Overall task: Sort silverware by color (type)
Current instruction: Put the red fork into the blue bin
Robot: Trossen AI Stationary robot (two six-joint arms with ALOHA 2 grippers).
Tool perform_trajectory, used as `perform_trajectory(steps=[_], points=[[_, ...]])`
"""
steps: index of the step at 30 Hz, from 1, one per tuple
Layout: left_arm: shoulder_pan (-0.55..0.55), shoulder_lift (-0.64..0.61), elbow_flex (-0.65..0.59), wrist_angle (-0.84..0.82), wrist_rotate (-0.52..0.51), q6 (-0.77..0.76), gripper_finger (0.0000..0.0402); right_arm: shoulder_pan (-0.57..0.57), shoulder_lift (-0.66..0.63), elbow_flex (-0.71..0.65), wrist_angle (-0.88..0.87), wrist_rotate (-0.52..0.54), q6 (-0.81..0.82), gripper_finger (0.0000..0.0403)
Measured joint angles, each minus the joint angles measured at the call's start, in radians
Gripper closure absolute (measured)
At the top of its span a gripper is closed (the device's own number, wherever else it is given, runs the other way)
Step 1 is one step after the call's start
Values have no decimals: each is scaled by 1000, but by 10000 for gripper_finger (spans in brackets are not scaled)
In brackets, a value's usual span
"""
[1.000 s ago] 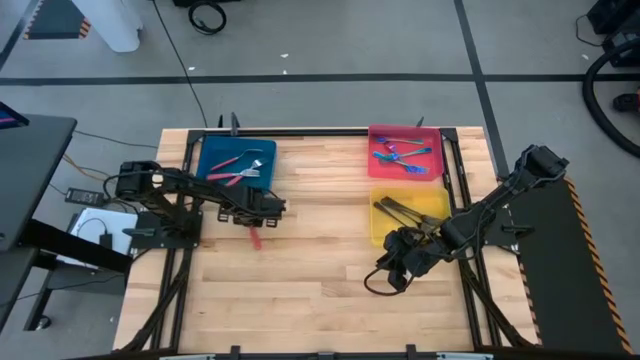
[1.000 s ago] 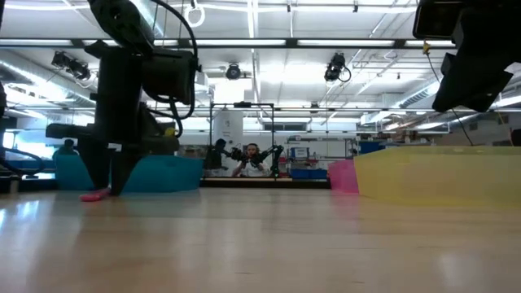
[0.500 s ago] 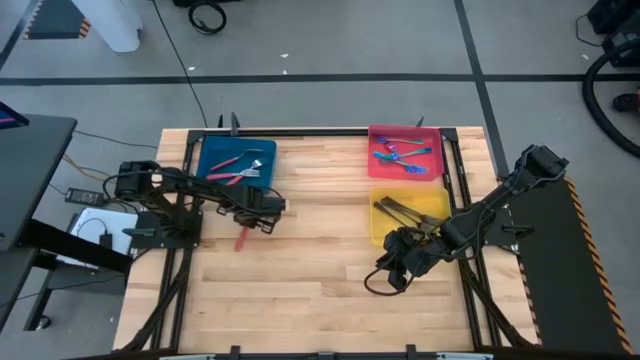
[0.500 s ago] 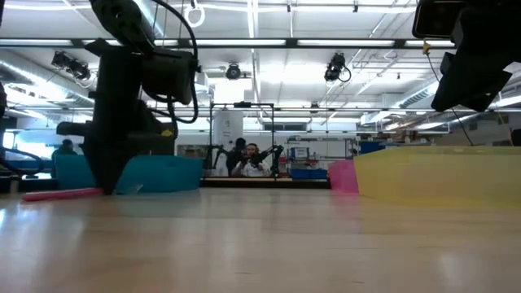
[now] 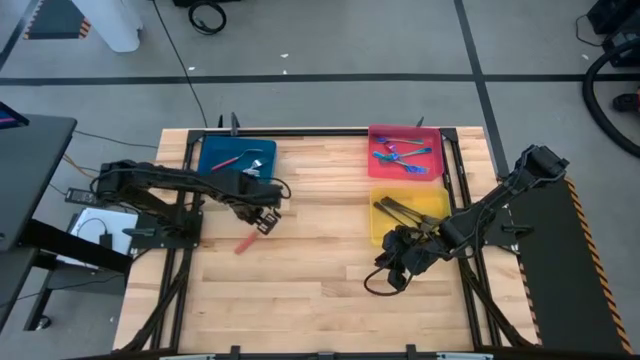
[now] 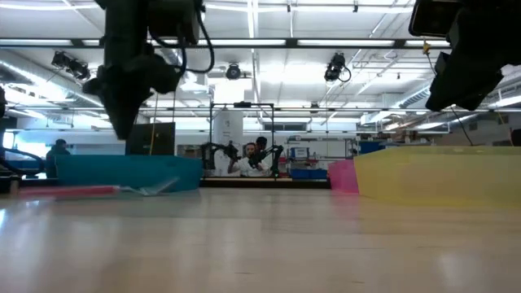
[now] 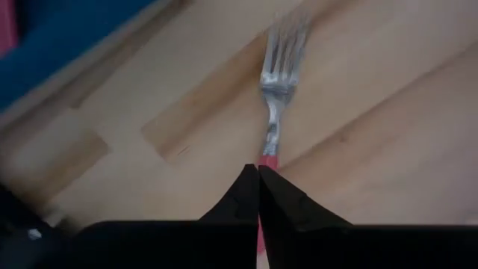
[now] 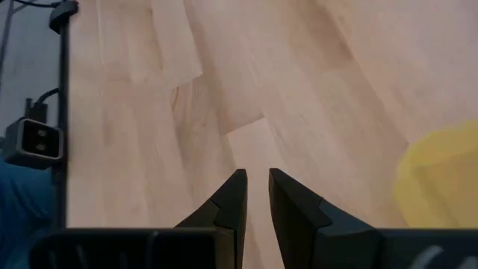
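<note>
- Right now the left gripper [image 5: 262, 207] is hanging over the bare table [image 5: 320, 290] just in front of the blue tray [image 5: 215, 157], its fingers pressed fully together with nothing between them.
- Below it a red-handled fork [image 7: 275, 97] is lying flat on the wood, near the blue tray but outside it, showing as a red streak in the high view.
- Sorting this fork looks like the step in hand, and the pinch seems to be missing it; the next move probably calls for spreading the fingers, dropping onto the handle and gripping again before carrying it to the blue tray.
- Meanwhile the right gripper [image 8: 252, 196] is waiting over the table beside the yellow tray [image 5: 432, 205], fingers slightly parted and holding nothing.
- Counting: three trays; one loose fork; a few red-handled utensils in the blue tray; several teal ones in the pink tray [image 5: 375, 135] and dark ones in the yellow, too tangled to count.
</note>
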Motion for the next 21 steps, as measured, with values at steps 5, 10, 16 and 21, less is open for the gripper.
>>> perform_trajectory(steps=[5, 10, 16, 21], points=[[8, -28, 48, -57, -4, 59, 400, -49, -1, 0, 4, 0, -59, 337], [5, -31, 19, -40, -6, 66, 398, -113, -5, 0, 10, 0, -105, 337], [-22, -10, -78, 115, -7, 103, 380, -166, -5, 1, 5, 0, -116, 337], [-20, 5, -140, 281, -7, 99, 340, -191, -6, 0, 2, -22, -117, 337]])
